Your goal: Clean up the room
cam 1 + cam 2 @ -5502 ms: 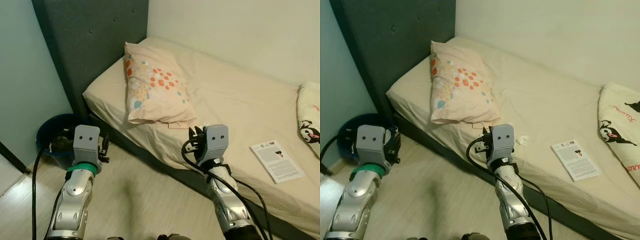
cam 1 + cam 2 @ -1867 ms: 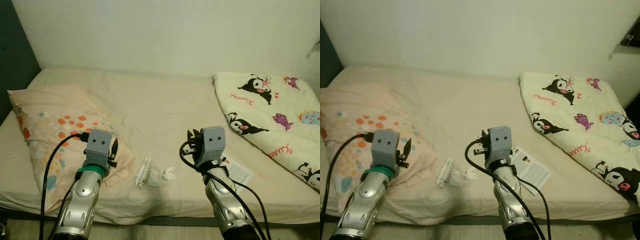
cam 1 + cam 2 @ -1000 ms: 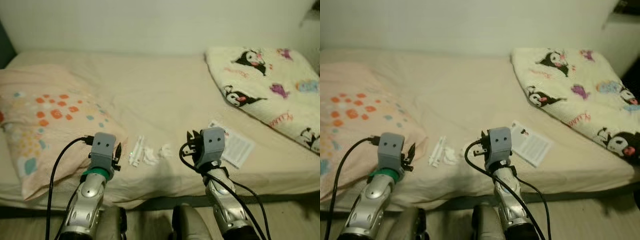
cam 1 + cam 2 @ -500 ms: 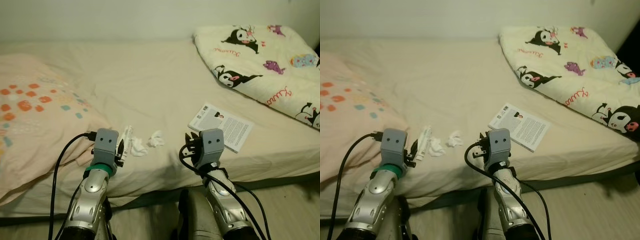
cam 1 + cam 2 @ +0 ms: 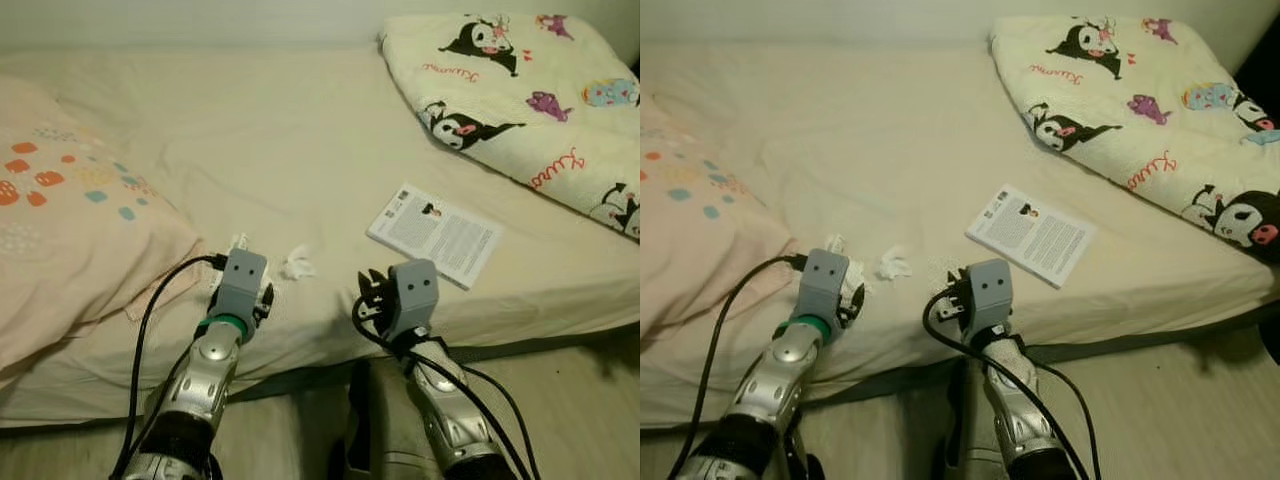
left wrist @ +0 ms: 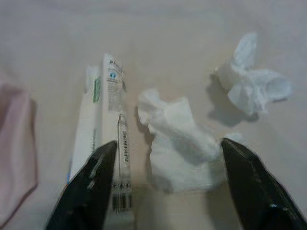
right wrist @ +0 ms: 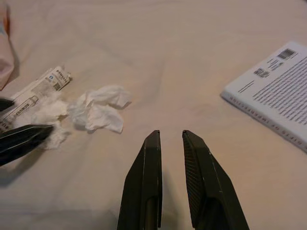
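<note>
Left eye view: bed (image 5: pixel 300 120) with cream sheet; patterned pillow (image 5: pixel 70 230) at robot's left, cartoon-print blanket (image 5: pixel 520 90) at far right; booklet (image 5: pixel 434 233) lying flat near front edge; left gripper (image 5: pixel 262 293) down at the litter beside the pillow corner, one crumpled tissue (image 5: pixel 296 265) just beyond it; right gripper (image 5: pixel 372 292) low over the bed's front edge, well short of the booklet

Right eye view: same layout; white scraps just past the left wrist housing, booklet apart to the right, floor (image 5: pixel 1160 400) along the bottom

Left wrist view: fingers (image 6: pixel 88 187) spread wide, holding nothing; larger tissue wad (image 6: pixel 180 146) lying between them; flat white wrapper (image 6: pixel 108 120) just beside the wad, partly under one finger; second tissue farther off, apart from the wad

Right wrist view: fingers (image 7: pixel 146 187) nearly together, narrow gap, nothing between; tissues and wrapper off to one side, booklet corner to the other

Step in hand: judged as lining up on bed litter, grasp not yet made

Next move: likely a short descent and a close on the wad; thin, soft paper, so a pinch deep enough to catch it and not the sheet; wrapper close enough to be caught too

Writing: small print and a barcode on wrapper, barcode and text block on booklet, lettering on blanket reads "Kuromi"; none readable on wrapper or booklet, no brand made out there
</note>
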{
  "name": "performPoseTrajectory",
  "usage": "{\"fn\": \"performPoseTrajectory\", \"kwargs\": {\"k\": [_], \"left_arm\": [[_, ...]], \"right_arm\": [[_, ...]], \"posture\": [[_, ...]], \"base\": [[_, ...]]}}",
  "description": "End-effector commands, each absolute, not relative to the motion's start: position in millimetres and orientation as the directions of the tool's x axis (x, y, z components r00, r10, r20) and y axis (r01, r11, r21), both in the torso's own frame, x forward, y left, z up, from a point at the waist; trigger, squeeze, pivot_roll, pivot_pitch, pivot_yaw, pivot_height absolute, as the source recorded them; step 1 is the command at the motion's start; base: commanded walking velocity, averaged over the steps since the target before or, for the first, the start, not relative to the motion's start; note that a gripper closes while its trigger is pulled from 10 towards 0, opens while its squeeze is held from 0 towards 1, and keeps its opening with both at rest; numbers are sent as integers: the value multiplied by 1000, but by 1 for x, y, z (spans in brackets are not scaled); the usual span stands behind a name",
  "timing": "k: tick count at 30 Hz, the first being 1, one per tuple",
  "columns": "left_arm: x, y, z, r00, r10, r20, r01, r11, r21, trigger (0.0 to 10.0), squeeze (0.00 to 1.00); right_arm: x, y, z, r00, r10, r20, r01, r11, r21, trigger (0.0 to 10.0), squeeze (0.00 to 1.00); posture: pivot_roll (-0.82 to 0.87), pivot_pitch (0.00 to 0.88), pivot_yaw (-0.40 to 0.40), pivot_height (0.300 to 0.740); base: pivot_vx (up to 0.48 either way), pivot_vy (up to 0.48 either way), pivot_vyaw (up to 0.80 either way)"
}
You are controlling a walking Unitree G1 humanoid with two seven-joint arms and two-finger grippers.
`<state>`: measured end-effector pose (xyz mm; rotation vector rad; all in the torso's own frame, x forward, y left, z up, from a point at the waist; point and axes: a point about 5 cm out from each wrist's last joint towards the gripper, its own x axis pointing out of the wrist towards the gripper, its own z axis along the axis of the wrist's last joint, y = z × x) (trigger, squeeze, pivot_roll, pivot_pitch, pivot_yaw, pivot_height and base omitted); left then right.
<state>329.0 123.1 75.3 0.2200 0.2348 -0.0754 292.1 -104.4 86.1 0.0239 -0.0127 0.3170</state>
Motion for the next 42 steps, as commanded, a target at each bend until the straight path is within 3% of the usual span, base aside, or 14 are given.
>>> {"fn": "performPoseTrajectory", "kwargs": {"k": [1,3,4,7,8,13,14,15,16,17,27,34,38,42], "left_arm": [[326,120,66,960,-52,-276,117,968,222,10000,1000],[329,120,66,962,-30,-272,99,965,243,10000,1000],[333,122,67,965,-4,-261,76,961,264,10000,663],[333,122,67,965,-4,-261,76,961,264,10000,663],[338,126,69,968,29,-250,40,963,267,10000,0],[349,161,76,952,161,-260,-95,964,247,10000,0],[348,172,72,940,187,-287,-119,964,238,6392,0],[348,172,72,940,187,-287,-119,964,238,6392,0],[345,180,66,928,205,-312,-133,962,238,2392,0],[342,185,61,917,220,-332,-144,960,239,0,0],[326,172,32,871,163,-464,-87,980,180,0,0],[326,168,29,866,150,-476,-89,985,149,0,0],[331,164,36,885,157,-438,-101,984,148,0,0],[345,168,63,940,176,-293,-143,981,132,0,0]], "right_arm": [[288,-107,82,952,306,-4,-306,952,27,10000,0],[288,-107,82,953,303,-4,-303,953,27,10000,0],[287,-107,83,953,303,-3,-303,953,28,10000,0],[287,-107,83,953,303,-3,-303,953,28,10000,0],[286,-107,83,953,302,-1,-302,953,27,10000,0],[283,-111,82,957,289,-5,-288,957,27,10000,0],[282,-112,81,958,286,-8,-286,958,28,10000,0],[282,-112,81,958,286,-8,-286,958,28,10000,0],[282,-112,81,958,286,-9,-285,958,28,10000,0],[282,-111,81,958,287,-11,-286,958,28,10000,0],[286,-110,84,955,296,-11,-296,955,27,10000,0],[285,-110,84,956,295,-12,-294,955,25,10000,0],[285,-110,84,956,293,-15,-293,956,25,10000,0],[286,-112,86,959,283,-9,-283,959,24,10000,0]], "posture": [[-59,152,-49,515],[-70,159,-48,515],[-77,163,-47,515],[-77,163,-47,515],[-83,166,-45,515],[-88,169,-42,515],[-88,169,-42,515],[-88,169,-42,515],[-82,172,-47,515],[-80,172,-49,515],[-71,176,-59,515],[-74,176,-60,515],[-75,171,-59,515],[-74,161,-55,515]], "base": [[0,0,0],[0,0,0],[0,0,0],[0,0,0],[0,0,0],[0,0,0],[0,0,0],[0,0,0],[0,0,0],[0,0,0],[0,0,0],[0,0,0],[0,0,0],[0,0,0]]}}
